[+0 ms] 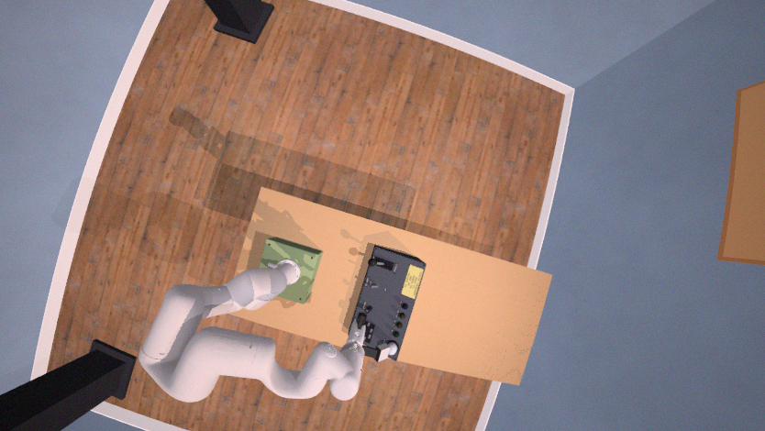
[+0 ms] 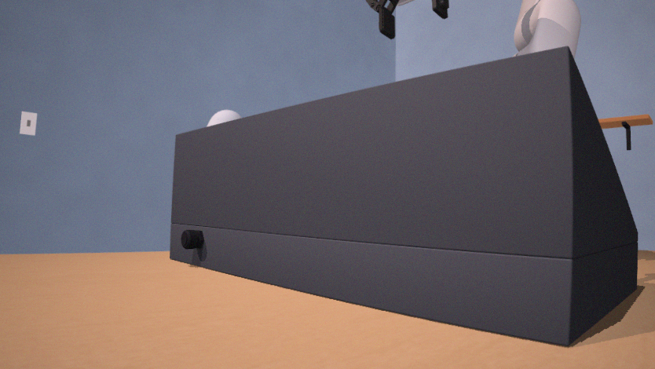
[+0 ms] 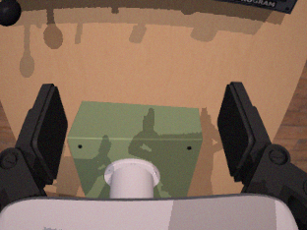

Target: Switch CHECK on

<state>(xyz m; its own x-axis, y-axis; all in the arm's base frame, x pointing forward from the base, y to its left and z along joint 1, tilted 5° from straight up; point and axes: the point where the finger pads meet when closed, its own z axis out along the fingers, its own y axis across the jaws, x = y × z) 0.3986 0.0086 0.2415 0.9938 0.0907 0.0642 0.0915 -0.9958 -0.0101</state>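
The dark grey console (image 1: 382, 292) (image 2: 366, 160) stands on the tan table (image 1: 482, 310) (image 2: 137, 312) (image 3: 164, 54). In the wrist view only its front strip shows along the top. My gripper (image 1: 363, 327) (image 2: 412, 11) (image 3: 142, 102) is open and empty. It hangs above the console's near end, its fingers pointing down, clear of the controls.
The green plate (image 1: 302, 257) (image 3: 132, 129) bearing my arm's base lies on the table beside the console. A yellow label (image 1: 412, 281) sits on the console top. A small black knob (image 2: 191, 239) sticks out of the console's back. Black posts (image 1: 238, 16) stand on the wooden floor.
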